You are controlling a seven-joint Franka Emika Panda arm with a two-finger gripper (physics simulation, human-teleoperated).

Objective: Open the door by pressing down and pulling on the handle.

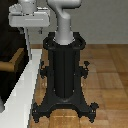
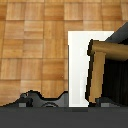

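1. Wood parquet floor (image 1: 107,75) fills the lower room, with a grey wall behind it in the exterior view.
2. At the exterior view's left, the door (image 1: 7,55) shows as a dark panel, partly cut off by the picture edge.
3. Handle (image 1: 14,61), a brass-brown lever, sticks out from the door low on that dark panel; only part of it is visible there.
4. White frame (image 1: 22,90) runs diagonally down from the door area toward the bottom left corner.
5. End effector (image 1: 27,31), white-grey, hangs above the frame and above the handle, apart from the handle; two short fingers point down. Cannot tell whether it is open or closed.
6. Black robot pedestal (image 1: 65,75) stands mid-picture on the floor, splayed feet bolted down, with the grey arm link (image 1: 64,27) rising from its top.
7. Wrist view: parquet floor (image 2: 35,45), then the white frame (image 2: 79,65), then the handle (image 2: 100,65) lying against the dark door (image 2: 117,75); pedestal parts (image 2: 45,100) show along the edge.
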